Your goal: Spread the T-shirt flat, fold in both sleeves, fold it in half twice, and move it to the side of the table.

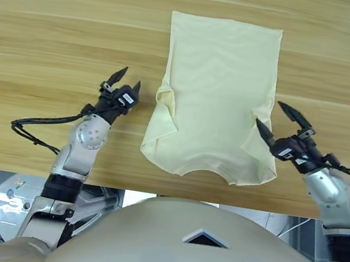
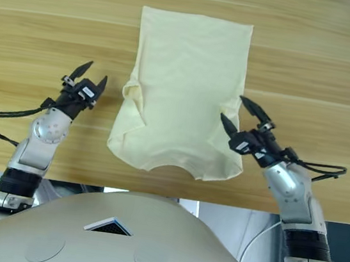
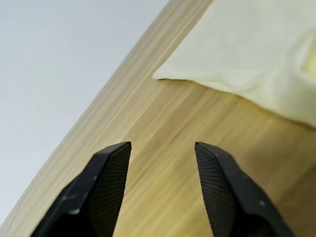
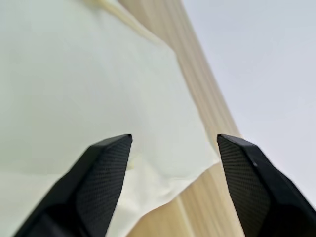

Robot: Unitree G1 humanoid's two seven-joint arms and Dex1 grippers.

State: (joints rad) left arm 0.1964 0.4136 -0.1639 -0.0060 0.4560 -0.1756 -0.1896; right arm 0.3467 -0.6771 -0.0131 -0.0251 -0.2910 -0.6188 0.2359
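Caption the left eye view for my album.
Pale T-shirt, sleeves folded in, on a wooden table between open left hand and right hand.

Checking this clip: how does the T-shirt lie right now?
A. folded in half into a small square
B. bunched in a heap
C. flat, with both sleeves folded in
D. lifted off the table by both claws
C: the T-shirt lies flat on the table with both sleeves folded inward. The left claw and right claw are open and empty at its sides.

Both wrist views' edges cut off most of the T-shirt [image 3: 247, 54] and the table [image 3: 163, 123].
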